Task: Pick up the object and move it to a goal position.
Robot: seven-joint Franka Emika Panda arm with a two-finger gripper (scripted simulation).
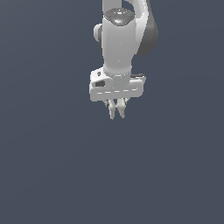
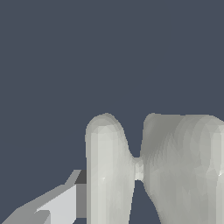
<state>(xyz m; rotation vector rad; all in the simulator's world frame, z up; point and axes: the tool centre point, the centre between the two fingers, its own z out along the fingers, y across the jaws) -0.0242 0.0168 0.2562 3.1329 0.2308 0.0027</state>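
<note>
- The white arm (image 1: 118,39) hangs straight down against a plain dark grey backdrop.
- Its gripper (image 1: 116,112) points downward below the wide white hand block (image 1: 116,87).
- The fingers (image 2: 107,170) sit close together, a narrow gap between them; whether they pinch anything I cannot tell.
- The object to be moved shows in neither view.

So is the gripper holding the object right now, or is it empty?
Cannot tell. The gripper has its fingers nearly together, with only a narrow gap, and no object is clearly visible between them in either view.
</note>
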